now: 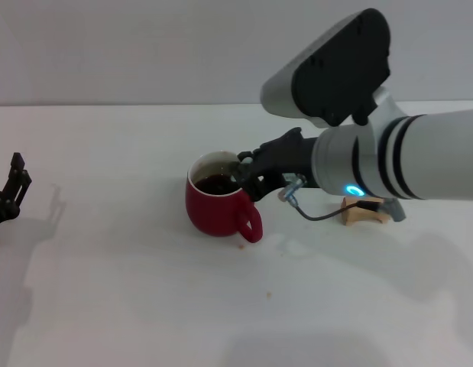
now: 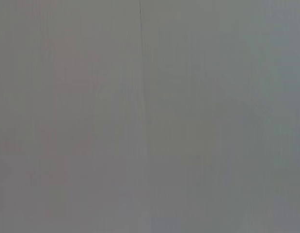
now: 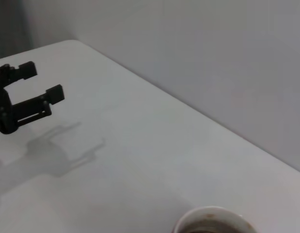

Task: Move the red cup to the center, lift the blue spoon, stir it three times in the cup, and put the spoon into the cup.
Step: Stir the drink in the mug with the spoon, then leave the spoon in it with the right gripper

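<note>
The red cup (image 1: 215,208) stands upright near the middle of the white table, handle toward me, with dark liquid inside. Its white rim also shows in the right wrist view (image 3: 212,219). My right gripper (image 1: 247,174) is at the cup's far right rim, just over the opening. The blue spoon is held in my right gripper, mostly hidden from view. My left gripper (image 1: 19,174) is open and empty, parked at the table's far left; it also shows in the right wrist view (image 3: 42,81).
A tan wooden block (image 1: 361,211) lies on the table to the right of the cup, under my right forearm. A dark cable (image 1: 309,215) loops down from the right wrist. The left wrist view shows only a plain grey surface.
</note>
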Controlling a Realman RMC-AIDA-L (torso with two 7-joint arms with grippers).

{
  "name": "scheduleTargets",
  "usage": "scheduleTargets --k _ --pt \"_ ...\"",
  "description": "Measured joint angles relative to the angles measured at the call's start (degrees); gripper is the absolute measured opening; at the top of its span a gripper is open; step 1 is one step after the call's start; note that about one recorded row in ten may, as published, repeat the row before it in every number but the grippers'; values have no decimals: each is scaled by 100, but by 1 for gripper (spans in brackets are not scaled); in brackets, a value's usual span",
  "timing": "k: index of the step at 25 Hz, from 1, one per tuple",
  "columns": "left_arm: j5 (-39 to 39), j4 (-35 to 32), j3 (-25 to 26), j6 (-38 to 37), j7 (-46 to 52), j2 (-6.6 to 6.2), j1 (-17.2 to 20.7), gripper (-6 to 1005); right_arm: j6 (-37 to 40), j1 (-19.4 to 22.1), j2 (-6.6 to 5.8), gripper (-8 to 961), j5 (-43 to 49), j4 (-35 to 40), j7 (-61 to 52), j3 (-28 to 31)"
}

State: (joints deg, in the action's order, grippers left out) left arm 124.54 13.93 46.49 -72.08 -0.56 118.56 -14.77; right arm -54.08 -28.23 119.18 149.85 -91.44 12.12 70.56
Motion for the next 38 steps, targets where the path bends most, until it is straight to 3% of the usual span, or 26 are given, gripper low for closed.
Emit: scheduleTargets --k 12,21,31,38 --pt "0 -5 0 0 9 0 10 808 409 -484 -10 135 -129 700 0 82" --pt "0 -10 -24 1 20 0 18 808 245 -404 -37 135 -6 657 43 312" --pt "1 5 -43 6 21 0 19 808 57 -164 -17 135 -29 258 55 115" --pt "9 5 -53 5 21 0 19 808 210 -338 1 135 -73 406 22 -57"
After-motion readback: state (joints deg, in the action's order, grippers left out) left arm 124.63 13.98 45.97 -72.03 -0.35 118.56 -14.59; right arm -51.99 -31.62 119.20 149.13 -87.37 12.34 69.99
